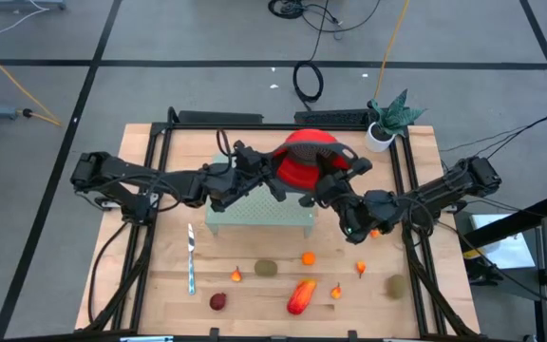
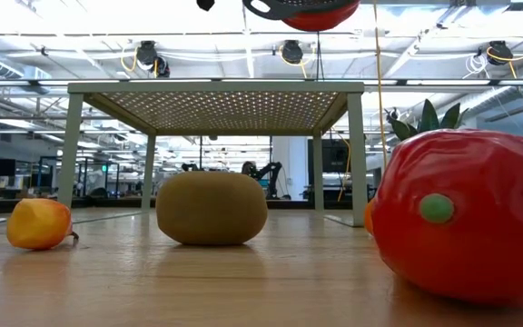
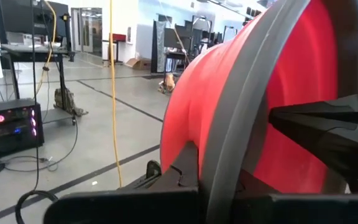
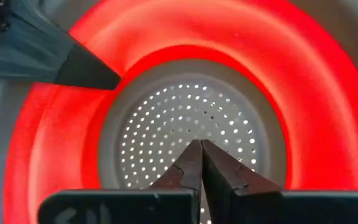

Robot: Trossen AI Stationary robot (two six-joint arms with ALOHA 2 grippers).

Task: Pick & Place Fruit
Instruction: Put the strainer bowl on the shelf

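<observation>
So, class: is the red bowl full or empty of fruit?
Empty. The right wrist view looks into the bowl and shows only its perforated base; in the high view the fruit lies on the table.

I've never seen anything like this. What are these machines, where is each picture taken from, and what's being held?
Two robot arms work at a wooden table. One picture looks straight down, one looks level across the tabletop, and two come from cameras on the arms' wrists. Toy fruit and a knife lie on the table, by a small rack. The left gripper pinches the rim of a red bowl, held above the rack. The right gripper, shut and empty, points into the bowl.
</observation>
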